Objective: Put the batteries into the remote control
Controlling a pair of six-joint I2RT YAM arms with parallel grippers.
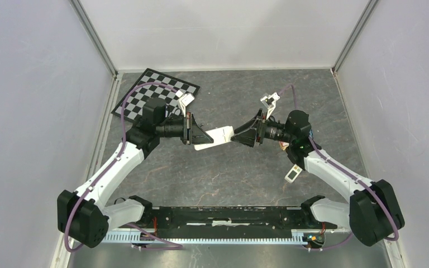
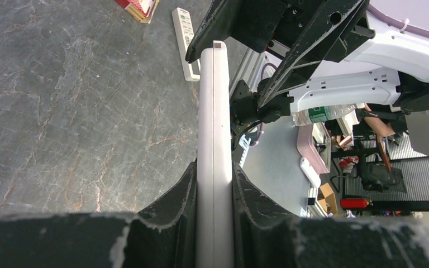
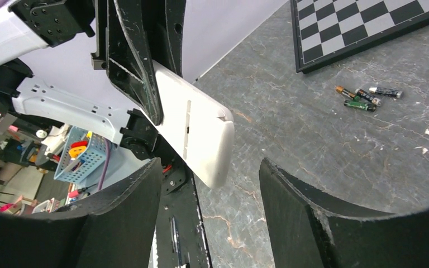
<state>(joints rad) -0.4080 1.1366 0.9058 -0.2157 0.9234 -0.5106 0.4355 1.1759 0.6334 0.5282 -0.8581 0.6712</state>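
My left gripper (image 1: 196, 134) is shut on the white remote control (image 1: 215, 137) and holds it in the air above the middle of the table. In the left wrist view the remote control (image 2: 215, 123) stands edge-on between the jaws of that gripper (image 2: 214, 167). My right gripper (image 1: 239, 135) faces the remote's free end from the right. In the right wrist view the remote control (image 3: 198, 125) shows its plain white back with the compartment seam. That gripper (image 3: 210, 167) is open, its fingers apart from the remote's tip. Four batteries (image 3: 363, 97) lie on the table near the board's corner.
A checkerboard (image 1: 156, 92) lies at the back left of the grey stone table (image 1: 218, 173). A slim white remote-like device (image 1: 293, 175) lies by the right arm. A red box (image 2: 137, 6) sits beyond it in the left wrist view. White walls close in three sides.
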